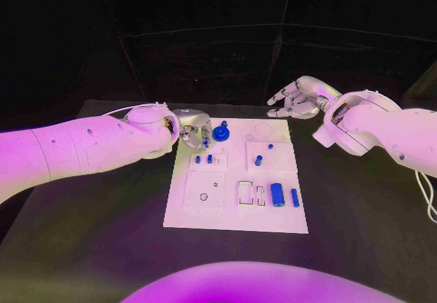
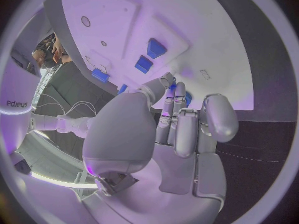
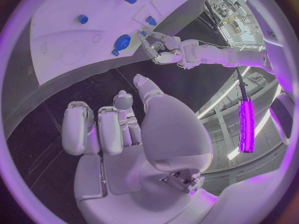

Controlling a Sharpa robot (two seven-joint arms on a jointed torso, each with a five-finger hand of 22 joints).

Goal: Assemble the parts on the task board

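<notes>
The white task board (image 1: 235, 208) lies in the middle of the table. A round blue part with a knob (image 1: 223, 133) stands near the board's far edge. My left hand (image 1: 193, 132) is just beside it, over the board's far left corner. Thumb and fingers meet on a small blue part (image 2: 171, 87), which shows between the fingertips. Two small blue pieces (image 1: 203, 159) stand in the board in front of that hand. My right hand (image 1: 293, 101) hovers beyond the board's far right corner, fingers apart and empty. The right wrist view shows the left hand (image 3: 163, 50) next to the round part (image 3: 122, 42).
More blue parts sit on the board: a peg (image 1: 270, 146), a short cylinder (image 1: 257, 160), a thick cylinder (image 1: 276, 194) and a thin bar (image 1: 295, 197). Black table (image 1: 364, 208) surrounds the board on every side.
</notes>
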